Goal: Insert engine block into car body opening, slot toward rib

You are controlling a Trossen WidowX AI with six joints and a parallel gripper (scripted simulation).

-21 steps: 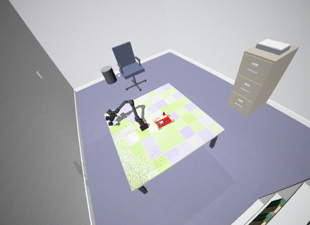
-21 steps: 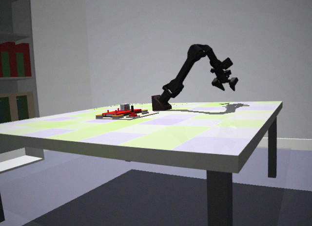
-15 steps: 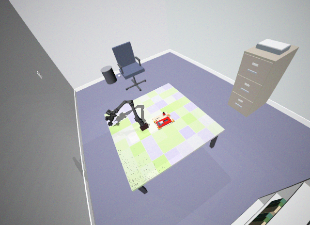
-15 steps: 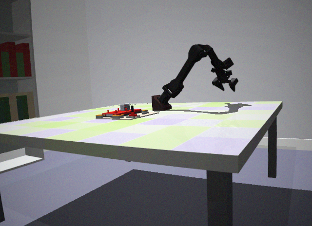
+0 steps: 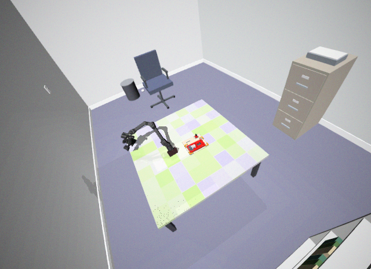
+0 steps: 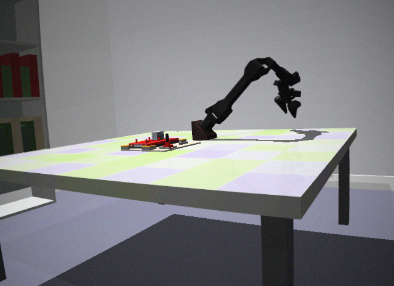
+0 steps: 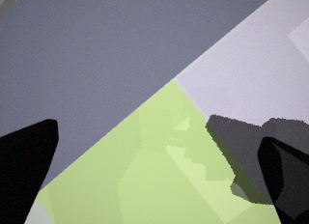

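The red car body (image 5: 201, 145) (image 6: 140, 144) lies flat on a pale board on the table. A grey block, which looks like the engine block (image 5: 192, 146) (image 6: 157, 135), is upright at the car body and stands above its top in the exterior view. The opening, the slot side, the rib and how deep the block sits are too small to tell. My gripper (image 5: 129, 143) (image 6: 290, 114) (image 7: 162, 139) is open and empty. It hangs in the air beyond the arm's base, well away from the car body, touching nothing.
The pale board (image 5: 188, 141) has orange and grey pieces at the car body's corners. A small red piece with a black post (image 5: 196, 136) (image 6: 167, 139) stands beside the car body. The arm's dark base (image 5: 172, 152) (image 6: 202, 131) is close by. The table edge (image 7: 106, 134) runs below my gripper.
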